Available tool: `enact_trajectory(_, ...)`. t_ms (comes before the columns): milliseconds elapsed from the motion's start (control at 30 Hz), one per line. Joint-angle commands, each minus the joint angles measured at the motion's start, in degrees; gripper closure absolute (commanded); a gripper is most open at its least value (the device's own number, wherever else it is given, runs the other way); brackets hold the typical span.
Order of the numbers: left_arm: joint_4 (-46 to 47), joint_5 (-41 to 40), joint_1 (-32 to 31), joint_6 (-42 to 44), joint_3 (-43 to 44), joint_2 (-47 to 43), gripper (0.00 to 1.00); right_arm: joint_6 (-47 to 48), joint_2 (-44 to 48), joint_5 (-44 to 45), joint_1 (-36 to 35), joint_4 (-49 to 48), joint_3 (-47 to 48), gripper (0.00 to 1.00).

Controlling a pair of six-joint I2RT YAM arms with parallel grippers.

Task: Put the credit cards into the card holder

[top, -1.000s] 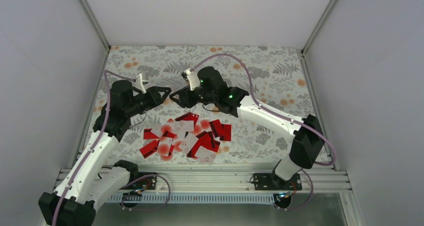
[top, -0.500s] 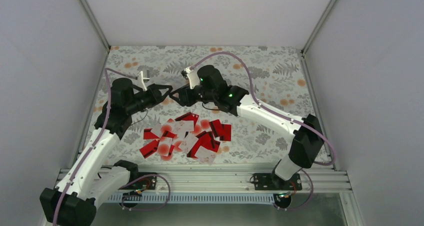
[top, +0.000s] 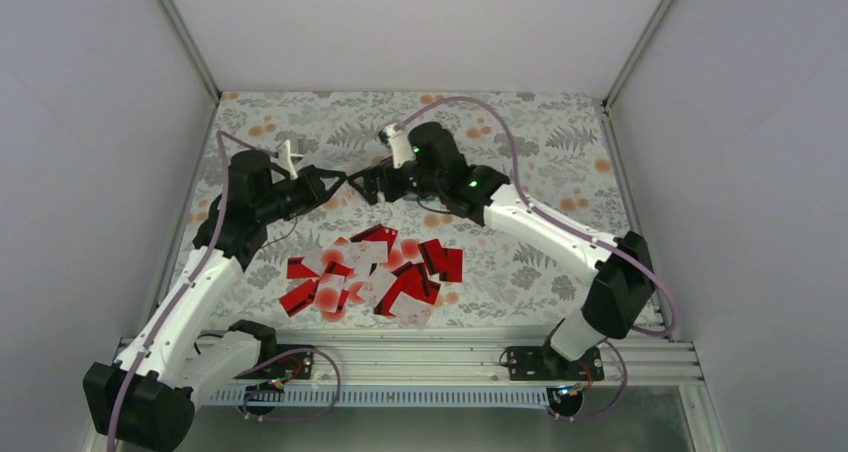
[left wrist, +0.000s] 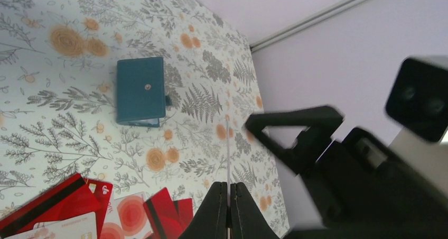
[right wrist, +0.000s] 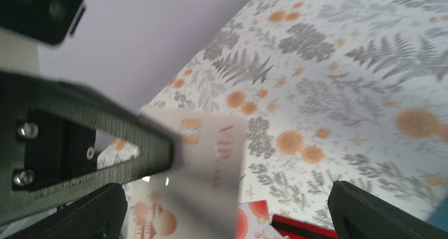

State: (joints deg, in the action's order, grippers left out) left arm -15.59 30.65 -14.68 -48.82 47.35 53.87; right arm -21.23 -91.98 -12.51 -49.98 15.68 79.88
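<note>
My left gripper (top: 338, 180) is shut on a white card, held above the table. The card shows edge-on as a thin line in the left wrist view (left wrist: 228, 149) and as a blurred white face in the right wrist view (right wrist: 208, 165). My right gripper (top: 372, 184) faces it with its jaws wide open either side of the card, not touching it. The other credit cards (top: 375, 272), red and white, lie in a loose pile nearer the front. The teal card holder (left wrist: 140, 90) lies closed on the cloth; in the top view the right arm hides it.
The table (top: 540, 142) has a floral cloth and white walls on three sides. The purple cables (top: 500, 142) arch over both arms. The metal rail (top: 420, 357) with the arm bases runs along the near edge.
The right gripper has drawn back to the right, away from the left gripper, and its wrist has risen a little. The left gripper has barely moved, but has now shut on the card.
</note>
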Motion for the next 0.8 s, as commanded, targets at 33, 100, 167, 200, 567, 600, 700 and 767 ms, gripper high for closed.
enact_trajectory(33, -2.8, 0.5, -0.3, 3.3, 1.3, 0.4, 0.98, -0.6, 6.8, 0.1, 8.6, 0.3, -2.7, 0.03)
enact_trajectory(100, -3.9, 0.0, -0.3, 4.7, 1.9, 0.6, 0.97, -2.8, 7.7, -1.7, 12.8, 0.5, -4.9, 0.04)
enact_trajectory(167, -5.0, -0.5, -0.3, 5.8, 2.5, 1.0, 0.98, -5.1, 7.5, -3.1, 16.9, 1.4, -6.4, 0.07)
enact_trajectory(200, -5.5, -0.6, -0.3, 6.4, 2.9, 1.3, 0.98, -5.7, 6.8, -3.4, 18.5, 2.5, -6.6, 0.08)
enact_trajectory(567, -14.8, -3.9, -0.4, 13.1, 9.7, 4.6, 0.98, -1.8, -9.6, 7.9, 22.5, 9.7, -2.6, 0.46)
enact_trajectory(600, -15.0, -4.1, -0.4, 13.1, 9.6, 4.4, 0.98, -1.7, -10.7, 9.2, 22.5, 9.9, -2.4, 0.49)
enact_trajectory(700, -14.8, -4.7, -0.4, 12.8, 9.1, 4.2, 0.98, -1.0, -13.7, 12.1, 22.6, 10.0, -2.3, 0.59)
enact_trajectory(767, -14.6, -4.7, -0.5, 12.8, 8.9, 4.4, 0.98, -0.2, -15.9, 11.5, 22.6, 9.3, -1.8, 0.64)
